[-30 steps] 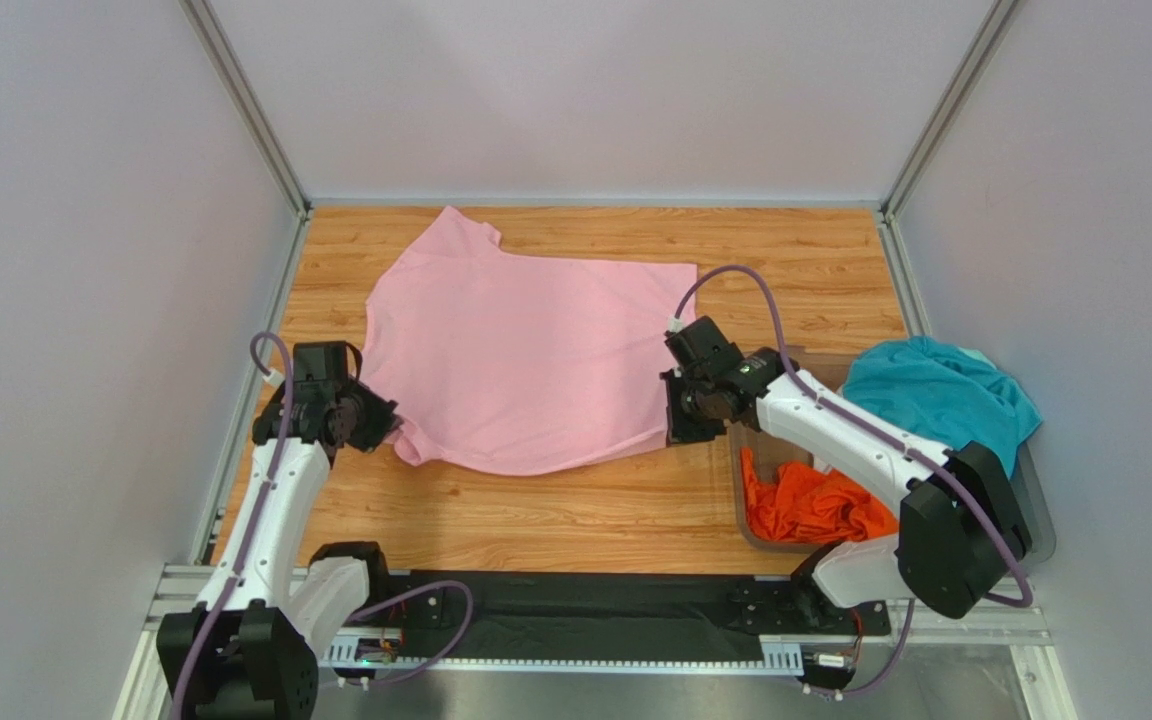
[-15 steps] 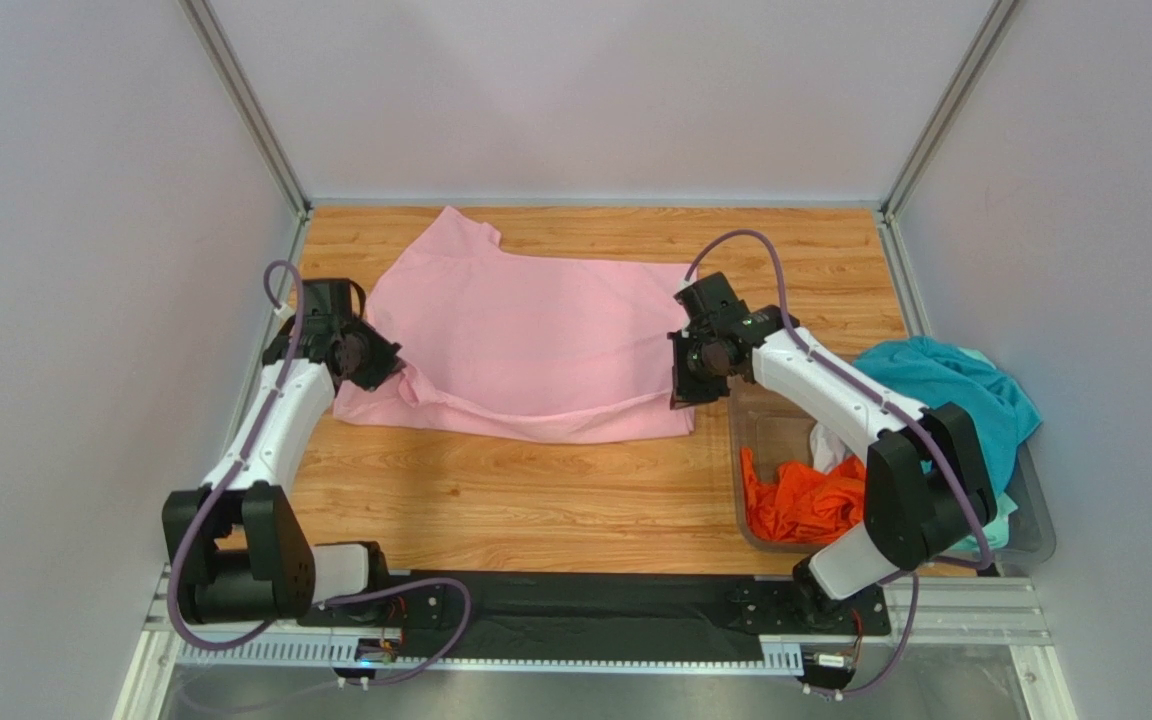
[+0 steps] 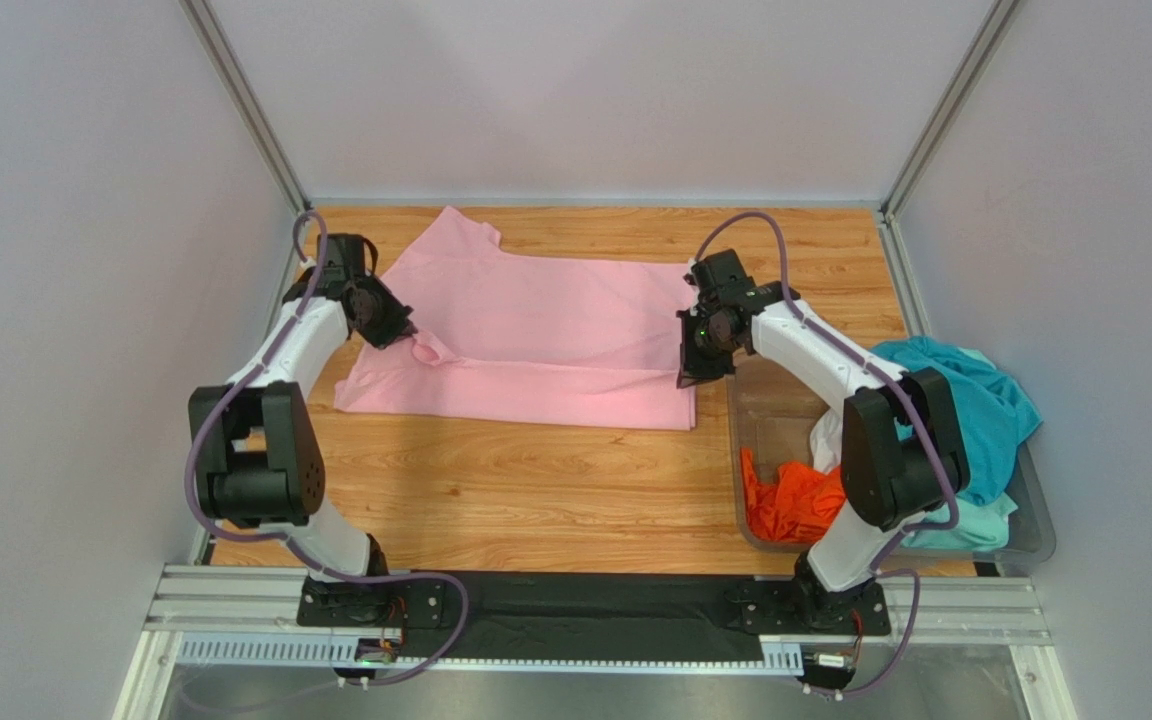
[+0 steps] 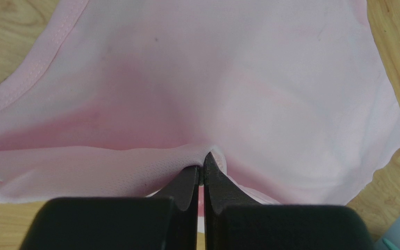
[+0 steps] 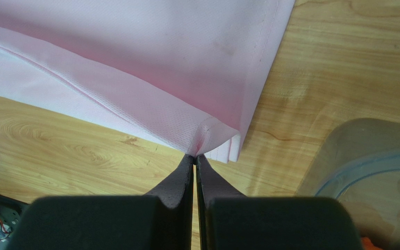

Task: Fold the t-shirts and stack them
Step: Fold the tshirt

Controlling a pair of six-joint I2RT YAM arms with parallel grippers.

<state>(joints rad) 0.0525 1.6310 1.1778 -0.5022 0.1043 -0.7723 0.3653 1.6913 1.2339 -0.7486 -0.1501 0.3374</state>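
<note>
Wooden table (image 3: pixel 537 495), bare plank across the near half. Pink t-shirt (image 3: pixel 537 323) lies flat on the far half, one sleeve pointing to the far-left corner; its near portion is doubled back over the body, so a two-layer band runs along the near edge. Clear plastic bin (image 3: pixel 736 465) sits at the table's right edge, just beside the shirt's right side, rim also visible in the right wrist view (image 5: pixel 353 161). Teal t-shirt (image 3: pixel 958 398) is heaped over the bin's far-right side and hangs over the rim. Orange t-shirt (image 3: pixel 800 503) is crumpled inside the bin at the near-left, with a bit of white cloth (image 3: pixel 827 443) just behind it. Left gripper (image 3: pixel 387 318) is at the shirt's left end, jaws pinched together on a ridge of pink fabric (image 4: pixel 204 166). Right gripper (image 3: pixel 692 360) is at the shirt's right end, jaws closed tight on the folded corner (image 5: pixel 194 156), layered hem edges showing just beside the tips.
</note>
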